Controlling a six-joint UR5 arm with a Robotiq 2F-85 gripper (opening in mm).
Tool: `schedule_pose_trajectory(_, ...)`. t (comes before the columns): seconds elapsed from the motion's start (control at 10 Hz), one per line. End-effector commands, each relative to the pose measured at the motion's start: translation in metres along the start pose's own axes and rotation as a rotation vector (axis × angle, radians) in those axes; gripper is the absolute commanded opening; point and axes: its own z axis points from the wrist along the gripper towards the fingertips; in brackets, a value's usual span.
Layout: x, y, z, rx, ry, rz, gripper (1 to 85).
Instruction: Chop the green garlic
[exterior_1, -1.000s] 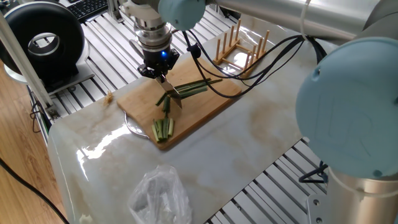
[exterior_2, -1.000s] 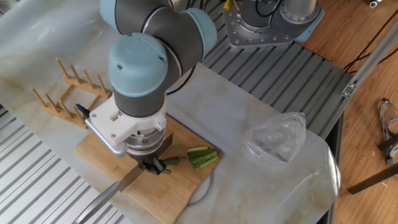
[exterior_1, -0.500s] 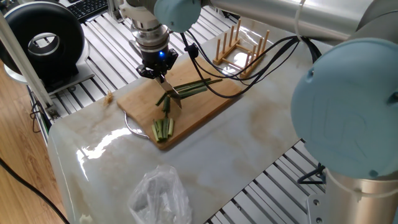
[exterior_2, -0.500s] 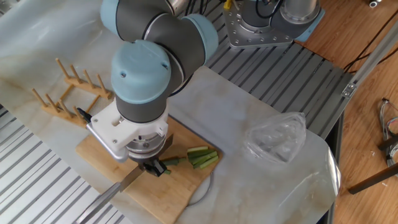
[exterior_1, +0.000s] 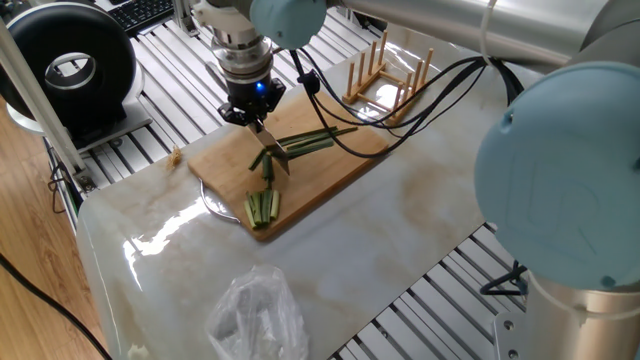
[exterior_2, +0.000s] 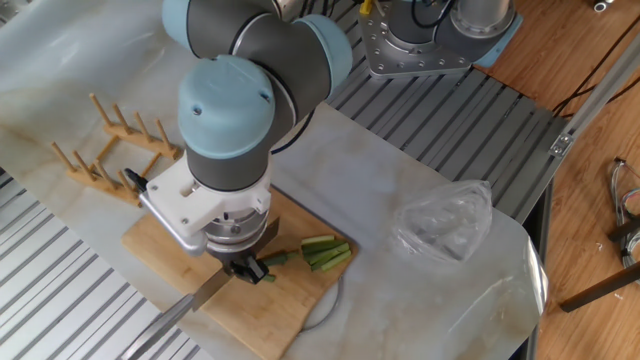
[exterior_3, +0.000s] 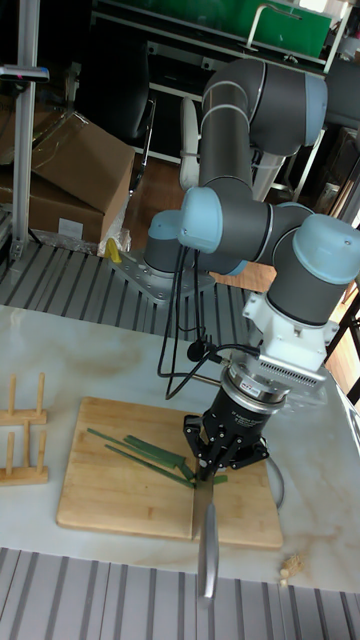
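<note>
The green garlic (exterior_1: 312, 139) lies as long dark-green stalks across the wooden cutting board (exterior_1: 335, 168), with short dark segments (exterior_1: 267, 166) at its near end. My gripper (exterior_1: 252, 113) is shut on the blade of a knife (exterior_1: 275, 155), which tilts down over the stalks' cut end. In the tall fixed view the gripper (exterior_3: 216, 464) stands at the right end of the green garlic (exterior_3: 138, 450), and the knife's handle points past the board's front edge. In the other fixed view the arm hides most of the stalks; one dark segment (exterior_2: 276, 260) shows beside the gripper (exterior_2: 243, 266).
A bundle of paler green sticks (exterior_1: 263, 205) lies at the board's near corner. Behind the board stands a wooden rack (exterior_1: 386, 68). A crumpled plastic bag (exterior_1: 256, 315) sits near the table's front. A small tan bit (exterior_1: 177, 155) lies left of the board. Cables (exterior_1: 420, 100) hang over the board.
The arm's upper joints have shifted slightly. The knife, the gripper and the green garlic stay where they were.
</note>
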Motion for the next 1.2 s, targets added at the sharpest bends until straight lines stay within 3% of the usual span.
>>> schedule_pose_trajectory(0.0,0.0,0.003,0.005,-0.015,-0.003,0.01,1.3)
schedule_pose_trajectory(0.5,0.005,0.01,-0.008,-0.013,0.011,0.019,1.3)
schedule_pose_trajectory(0.7,0.007,0.005,-0.002,-0.034,0.004,0.012,1.3)
schedule_pose_trajectory(1.1,0.015,0.006,0.002,-0.022,0.008,0.021,1.3)
